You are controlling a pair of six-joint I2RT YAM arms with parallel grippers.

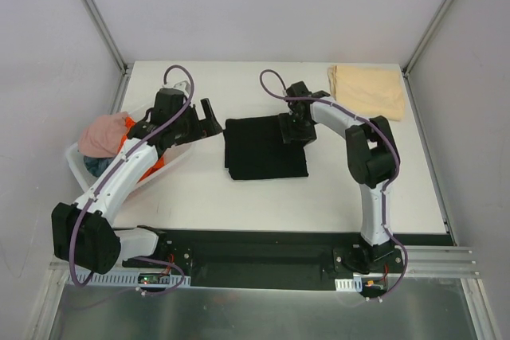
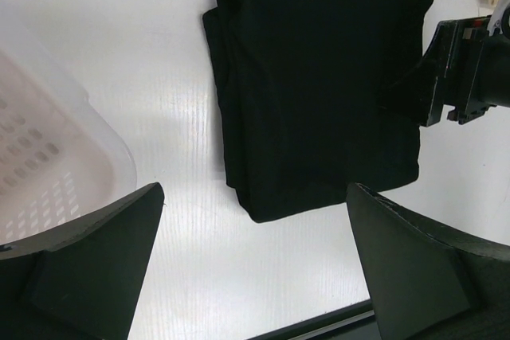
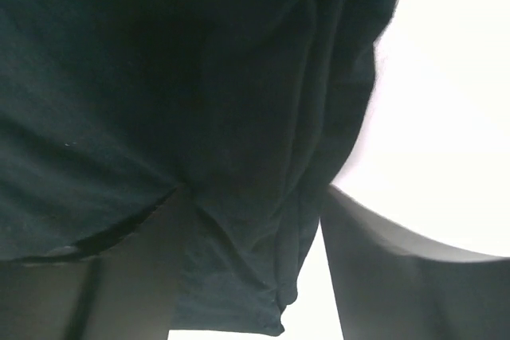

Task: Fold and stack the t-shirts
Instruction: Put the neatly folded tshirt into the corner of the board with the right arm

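Straddling edge of black t-shirt (image 1: 265,149), right fingers (image 3: 398,292) partly apart, left fingers (image 2: 96,268) wide open, empty, beside it

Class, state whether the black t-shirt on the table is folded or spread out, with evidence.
Folded: the black t-shirt forms a compact rectangle, with stacked layers visible along its edge in the left wrist view.

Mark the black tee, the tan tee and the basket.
black t-shirt (image 1: 259,153): top external view, middle of the folded cloth.
tan t-shirt (image 1: 368,91): top external view, centre of the folded cloth.
basket (image 2: 48,173): left wrist view, on its perforated white wall.
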